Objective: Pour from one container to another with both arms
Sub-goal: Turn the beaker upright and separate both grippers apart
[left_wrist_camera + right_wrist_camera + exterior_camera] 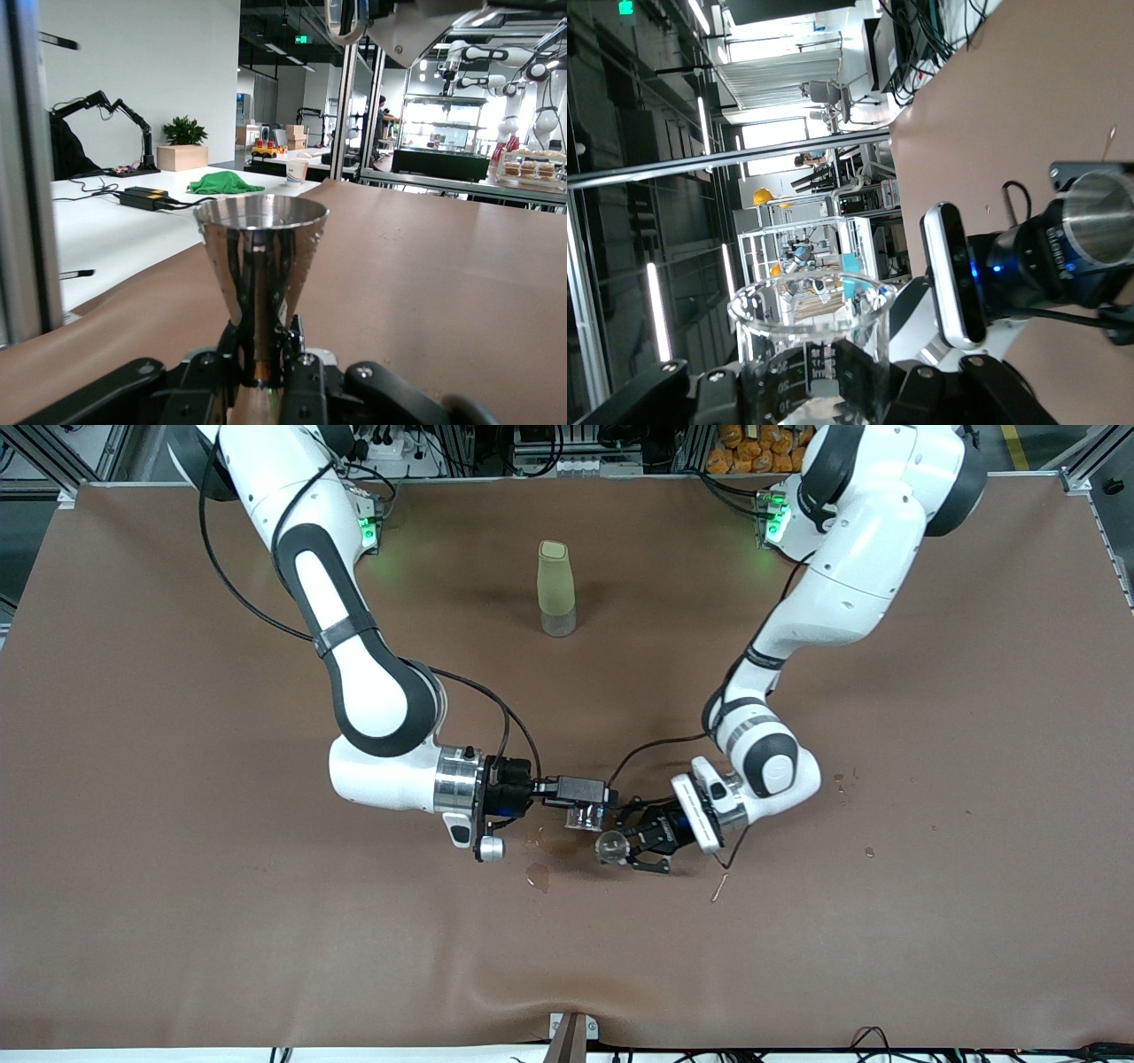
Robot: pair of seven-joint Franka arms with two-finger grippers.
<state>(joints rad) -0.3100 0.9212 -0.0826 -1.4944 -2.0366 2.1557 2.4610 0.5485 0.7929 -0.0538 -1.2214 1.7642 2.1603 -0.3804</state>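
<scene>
The clear measuring cup (585,816) is up in the air over the middle of the brown table (177,921), tipped on its side, gripped in the right end effector (580,802), whose fingers are closed on it. In the right wrist view the cup (811,341) shows printed graduation marks low on its wall and its open rim stands clear of the fingers.

Right beside it, mouth close to mouth, is the metal jigger (611,846), held by the left end effector (631,850), clamped on its narrow waist. In the left wrist view the jigger (261,266) stands as a shiny cone, the black fingers (301,367) pinching it below the flare. The right wrist view catches its steel rim (1099,217) too, just off the cup.

On the table under the two vessels lies a small wet patch (537,875), perhaps spilled liquid, though it is hard to be sure. A few more drops (869,852) sit toward the left arm's end.

A tall pale green bottle (556,589) stands upright well apart, farther from the front camera, between the two arm bases.
</scene>
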